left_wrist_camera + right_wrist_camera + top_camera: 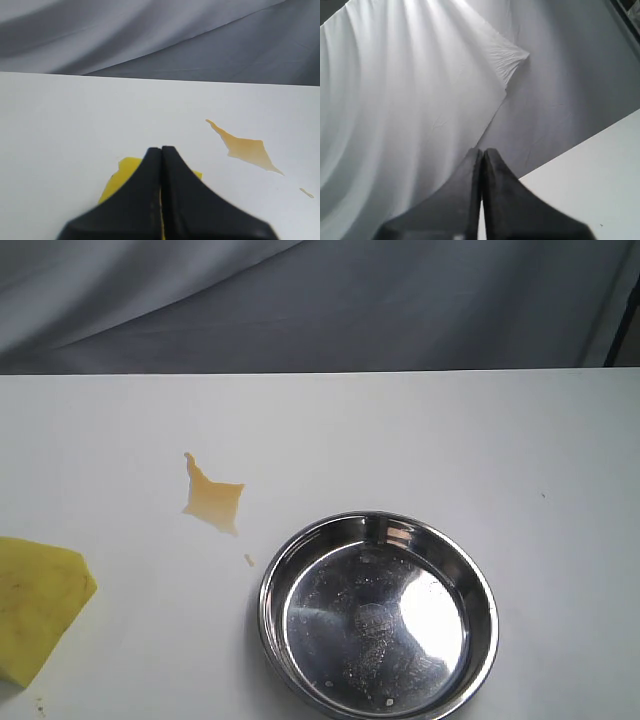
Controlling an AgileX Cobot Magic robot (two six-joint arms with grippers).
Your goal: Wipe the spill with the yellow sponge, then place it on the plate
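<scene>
The amber spill (214,498) lies on the white table, left of centre, with a tiny droplet (249,560) beside it. The yellow sponge (35,605) rests at the table's left edge, partly cut off. The steel plate (378,616) sits at the front centre, holding nothing. In the left wrist view my left gripper (161,149) is shut, hovering above the sponge (121,175), which peeks out behind the fingers; the spill (247,149) lies off to one side. My right gripper (481,151) is shut on nothing and faces the backdrop. Neither gripper shows in the exterior view.
A grey cloth backdrop (320,300) hangs behind the table's far edge. The white table (500,460) stretches to the right of the spill and plate.
</scene>
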